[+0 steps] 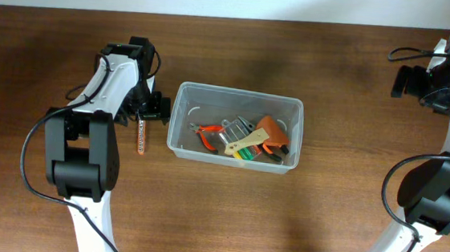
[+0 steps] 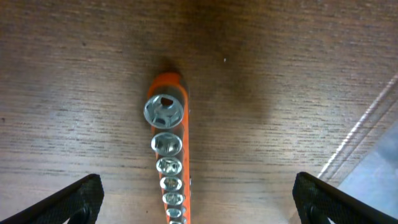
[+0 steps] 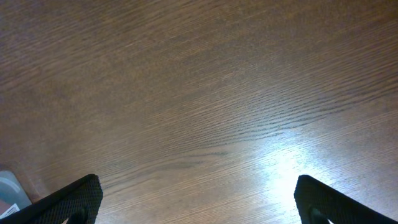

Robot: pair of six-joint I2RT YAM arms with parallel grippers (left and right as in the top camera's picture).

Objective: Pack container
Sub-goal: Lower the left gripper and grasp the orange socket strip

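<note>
Left end effector (image 2: 199, 200) hovers spread over a socket rail (image 2: 169, 149) beside the clear, round-cornered, part-filled container (image 1: 174, 124).

Wood, plastic and metal surfaces at the table.
The table (image 3: 199, 93) is seen as smooth brown wood with a fine grain, and a soft sheen is shown where light falls. The container (image 1: 230, 159) is made of clear, translucent plastic. Bright polished metal sockets (image 2: 165, 111) are carried on an orange plastic-looking rail (image 2: 171, 79).
</note>
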